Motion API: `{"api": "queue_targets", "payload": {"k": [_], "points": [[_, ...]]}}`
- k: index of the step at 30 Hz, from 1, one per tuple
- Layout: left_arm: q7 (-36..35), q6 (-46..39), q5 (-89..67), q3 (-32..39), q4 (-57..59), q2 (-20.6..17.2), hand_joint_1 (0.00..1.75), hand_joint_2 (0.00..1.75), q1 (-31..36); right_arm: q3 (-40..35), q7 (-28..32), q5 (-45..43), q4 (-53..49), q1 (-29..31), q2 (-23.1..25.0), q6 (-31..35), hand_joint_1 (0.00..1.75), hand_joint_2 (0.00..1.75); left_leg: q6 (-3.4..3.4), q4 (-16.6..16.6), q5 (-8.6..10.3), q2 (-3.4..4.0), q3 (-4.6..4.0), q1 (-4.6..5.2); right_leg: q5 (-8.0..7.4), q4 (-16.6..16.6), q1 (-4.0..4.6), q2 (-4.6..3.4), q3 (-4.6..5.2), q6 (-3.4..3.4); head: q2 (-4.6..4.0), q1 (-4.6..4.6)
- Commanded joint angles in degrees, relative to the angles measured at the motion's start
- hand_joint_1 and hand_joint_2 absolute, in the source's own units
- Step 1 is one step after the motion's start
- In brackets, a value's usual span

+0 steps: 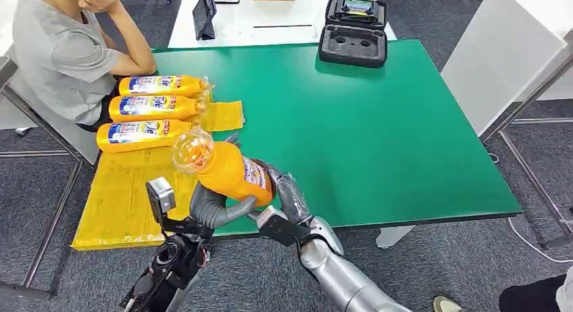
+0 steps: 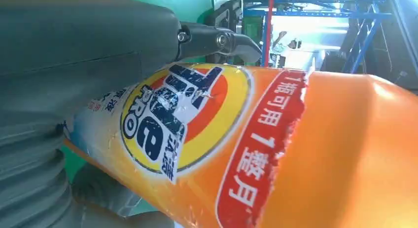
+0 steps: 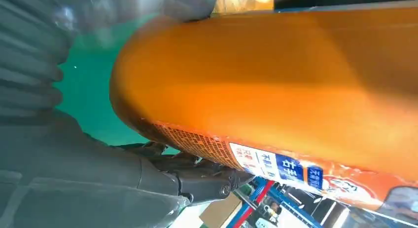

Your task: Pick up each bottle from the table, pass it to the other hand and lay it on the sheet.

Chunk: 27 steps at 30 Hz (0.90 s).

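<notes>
- Right, the green table [image 1: 378, 123] takes up most of the head view, with the yellow sheet [image 1: 121, 190] spread over its left end, where the bottles are meant to be laid.
- A person [image 1: 61, 55] sits at that end, close behind the sheet; what they are there for I can't say.
- Three orange bottles [image 1: 152, 108] lie side by side on the sheet, clear caps pointing toward the table's middle. I'd judge those done.
- A black case [image 1: 353, 30] sits open at the far edge, well apart from the action.
- Now the live one: a fourth bottle [image 1: 226, 169] is up off the table near the front edge, just beside the sheet, tilted with its clear cap toward the sheet.
- Both hands are on it. The left hand [image 1: 213, 207] cups it from below, thumb alongside the body. The right hand [image 1: 287, 197] holds the base end, fingers along its side.
- I read this as the hand-over in mid-pass, with both hands at the bottle.
- Which hand bears the weight is hard to tell. The bottle hides most of the fingers in the head view.
- The left wrist view is jammed up against the label [image 2: 177, 124], torn at its edge. The right wrist view is blurred orange plastic, so the grip there is hard to make out.
</notes>
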<state>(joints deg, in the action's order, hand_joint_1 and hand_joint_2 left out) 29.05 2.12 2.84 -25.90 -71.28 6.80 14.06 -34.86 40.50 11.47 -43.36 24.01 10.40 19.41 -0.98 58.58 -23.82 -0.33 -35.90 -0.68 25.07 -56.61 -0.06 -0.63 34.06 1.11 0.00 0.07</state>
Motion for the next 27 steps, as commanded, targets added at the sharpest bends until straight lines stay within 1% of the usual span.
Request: {"api": "queue_targets", "payload": {"k": [1, 2, 3, 9, 11, 12, 13, 18, 20, 27], "points": [[-0.33, 1.14, 0.23, -1.99, 0.29, -1.31, 0.0, 1.75, 2.02, -1.17, -0.5, -0.9, 4.26, 2.88, -1.36, 0.17, 1.75, 1.75, 0.0, -0.05, -0.05, -0.02, 0.19, 0.03, 0.06, 0.04, -0.02, 0.09, -0.2, 0.01, 0.0, 0.0], [-0.51, 1.15, 0.24, -1.86, 0.82, -1.08, 0.0, 1.75, 2.52, -0.89, -0.5, -1.25, 4.3, 3.22, -1.46, 0.03, 1.75, 1.75, 0.01, -0.08, -0.08, -0.02, 0.33, 0.03, 0.1, 0.07, -0.02, 0.1, -0.34, 0.02, 0.0, 0.0], [-0.57, 1.11, 0.22, -1.71, 1.27, -0.89, 0.0, 0.0, 2.88, -0.27, -0.5, -2.11, 4.04, 3.34, -1.5, -0.5, 1.75, 1.75, 0.0, -0.03, -0.04, -0.04, 0.17, 0.03, 0.06, 0.03, -0.02, 0.1, -0.18, 0.02, 0.0, 0.02], [-0.77, 1.34, 0.0, -2.13, 2.42, -0.55, 0.0, 0.0, 3.73, 2.95, -0.5, -5.34, 2.0, 3.18, -2.15, -1.83, 1.75, 1.75, -0.01, -0.02, -0.01, -0.08, 0.09, 0.03, 0.04, 0.0, -0.03, 0.12, -0.11, 0.02, 0.0, 0.0], [-0.77, 1.32, 0.0, -2.23, 2.5, -0.63, 0.0, 0.0, 3.65, 3.33, -0.5, -5.56, 1.61, 3.03, -2.23, -1.97, 1.75, 1.75, 0.0, -0.04, -0.07, -0.05, 0.26, 0.05, 0.09, 0.03, -0.04, 0.13, -0.27, 0.03, 0.0, 0.0], [-0.77, 1.3, 0.0, -2.38, 2.51, -0.74, 0.0, 0.0, 3.54, 4.76, -0.5, -7.53, 0.41, 2.42, -2.11, -3.58, 1.75, 1.75, 0.0, -0.03, -0.03, -0.04, 0.15, 0.04, 0.06, 0.01, -0.03, 0.11, -0.16, 0.02, 0.0, 0.02], [-0.77, 1.29, 0.01, -2.49, 2.45, -0.78, 0.0, 0.0, 3.43, 5.49, -0.5, -8.61, -0.05, 2.22, -1.97, -4.74, 1.75, 1.75, 0.0, -0.04, -0.07, -0.03, 0.24, 0.04, 0.09, 0.03, -0.03, 0.11, -0.25, 0.02, 0.0, 0.0], [-0.86, 1.2, -0.45, -3.42, 2.62, -0.65, 0.0, 0.0, 3.59, 7.42, -0.5, -11.44, -3.39, 1.16, -2.04, -7.59, 1.75, 1.75, 0.0, -0.04, -0.03, -0.07, 0.14, 0.05, 0.06, 0.01, -0.04, 0.12, -0.14, 0.01, 0.0, 0.0], [-0.86, 1.18, -0.41, -3.66, 2.89, -0.69, 0.0, 0.0, 3.69, 6.91, -0.5, -10.4, -4.3, 0.78, -2.35, -7.07, 1.75, 1.75, 0.0, -0.05, -0.09, -0.05, 0.31, 0.04, 0.11, 0.05, -0.03, 0.14, -0.32, 0.02, 0.0, 0.02], [-0.7, 1.29, -0.48, -4.63, 3.95, -0.64, 0.0, 0.0, 4.45, 6.18, -0.51, -9.39, -3.35, 0.09, -2.08, -7.13, 1.75, 1.75, 0.0, -0.06, -0.03, -0.03, 0.18, 0.04, 0.04, 0.05, -0.03, 0.09, -0.19, 0.02, 0.0, 0.0]]}}
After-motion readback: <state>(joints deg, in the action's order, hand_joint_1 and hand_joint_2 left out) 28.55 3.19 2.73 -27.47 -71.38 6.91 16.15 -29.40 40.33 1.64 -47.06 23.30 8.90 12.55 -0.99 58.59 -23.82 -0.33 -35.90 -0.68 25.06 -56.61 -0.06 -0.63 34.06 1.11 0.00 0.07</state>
